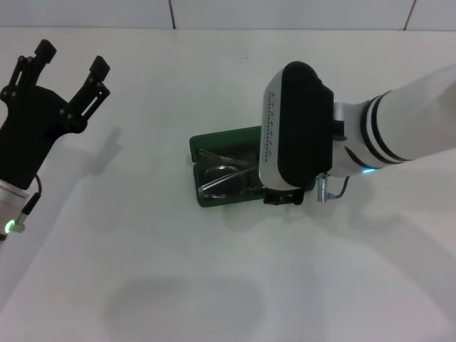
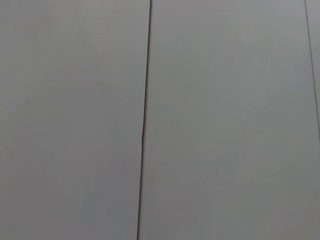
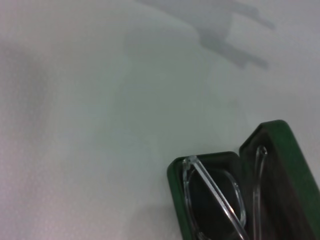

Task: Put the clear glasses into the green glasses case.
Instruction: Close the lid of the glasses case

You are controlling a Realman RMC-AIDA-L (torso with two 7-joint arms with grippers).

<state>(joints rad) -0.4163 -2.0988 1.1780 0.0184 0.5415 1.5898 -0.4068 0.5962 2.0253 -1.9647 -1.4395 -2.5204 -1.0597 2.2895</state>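
Note:
The green glasses case (image 1: 226, 140) lies open in the middle of the white table, lid tipped back toward the far side. The clear glasses (image 1: 224, 177) rest inside its dark base, one thin arm slanting across the lens. The right wrist view shows the same case (image 3: 274, 137) with the glasses (image 3: 216, 196) in it, from close above. My right arm's black wrist housing (image 1: 296, 128) hovers over the right end of the case and hides the right gripper beneath it. My left gripper (image 1: 73, 57) is raised at the far left, open and holding nothing, well away from the case.
The white tabletop (image 1: 178, 285) stretches all around the case. Wall panels with a dark seam (image 2: 144, 120) fill the left wrist view. A small cable and plug (image 1: 324, 192) hang by the right wrist.

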